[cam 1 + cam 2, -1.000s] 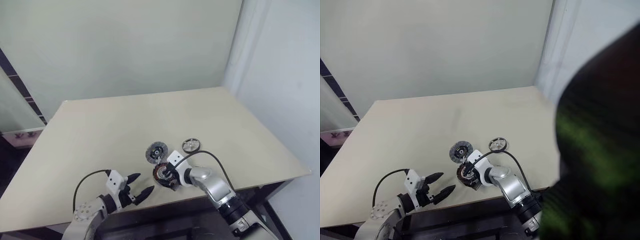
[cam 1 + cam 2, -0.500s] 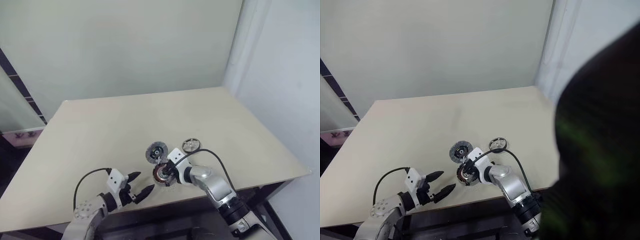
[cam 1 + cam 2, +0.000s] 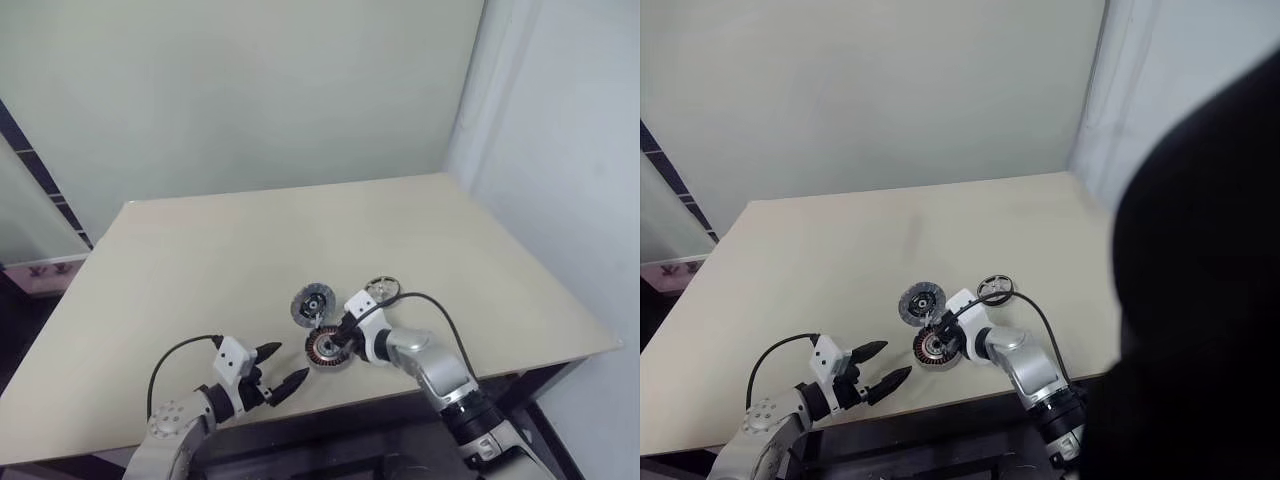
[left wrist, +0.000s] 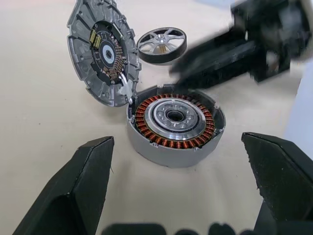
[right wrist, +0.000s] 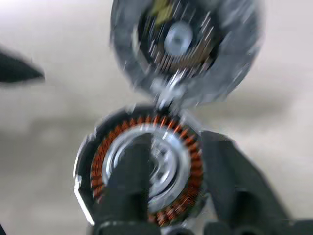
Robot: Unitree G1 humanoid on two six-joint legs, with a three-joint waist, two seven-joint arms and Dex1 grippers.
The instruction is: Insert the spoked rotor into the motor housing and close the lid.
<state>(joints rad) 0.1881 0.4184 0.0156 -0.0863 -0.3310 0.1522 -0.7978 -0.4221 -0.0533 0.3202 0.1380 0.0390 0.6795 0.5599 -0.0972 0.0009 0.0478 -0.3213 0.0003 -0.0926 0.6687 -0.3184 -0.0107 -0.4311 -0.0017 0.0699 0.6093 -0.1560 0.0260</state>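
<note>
The motor housing [image 4: 175, 122] lies flat near the table's front edge, its copper windings ringing a pale centre. The lid [image 4: 103, 51] stands tilted open at the housing's far rim, joined to it by a small silver piece. Beyond and to the right, the spoked rotor [image 3: 381, 290] lies flat on the table. My right gripper [image 5: 176, 139] hovers just over the housing's right side, open, with nothing between its blurred fingers [image 5: 129, 181]. My left gripper [image 3: 290, 363] stands open left of the housing, a short way off, holding nothing.
The pale table [image 3: 200, 260] stretches far behind the parts to a wall. Its front edge [image 3: 360, 402] runs close below the housing. A black cable [image 3: 435, 305] loops over my right wrist. A large dark blurred shape [image 3: 1200, 300] covers the right eye view's right side.
My right gripper has lifted off the housing and drawn slightly right and away from it, its fingers now apart. The housing, lid, rotor and left gripper stay put.
</note>
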